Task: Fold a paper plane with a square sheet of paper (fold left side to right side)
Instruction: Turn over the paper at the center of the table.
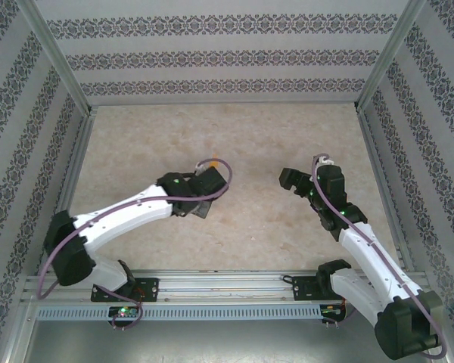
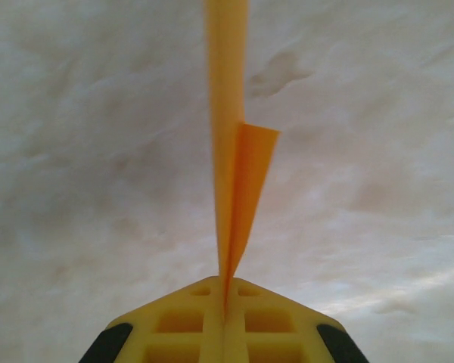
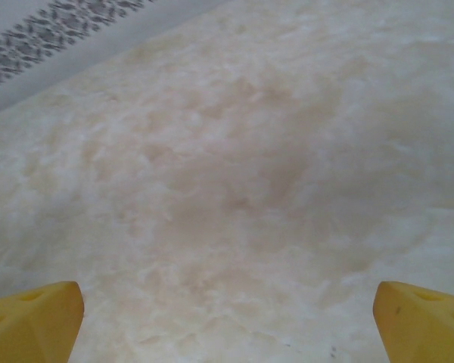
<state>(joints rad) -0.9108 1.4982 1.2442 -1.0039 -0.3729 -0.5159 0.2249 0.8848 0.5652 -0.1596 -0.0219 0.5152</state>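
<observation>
Pinches the paper plane (image 2: 234, 181) in the left hand (image 2: 225, 302), fingers pressed fully together on the end nearest the wrist. Holds it edge-on, so the orange layers run straight out ahead of the fingertips as one thin strip, with a single triangular flap splaying to the right partway along. Probably grips there to squeeze the stacked folds flat and stop them springing apart (thin paper like this will open at any loose crease). Seems to carry it clear of the bench (image 2: 76, 151), judging by the soft shadow beyond the strip and to its left; cannot tell whether the far tip touches down. Has the right hand (image 3: 227, 310) spread as wide as it goes, gripping nothing, bare bench ahead of its fingers. Stands well apart from the left hand, facing it, likely placed to take the free end or press that loose flap down next.
</observation>
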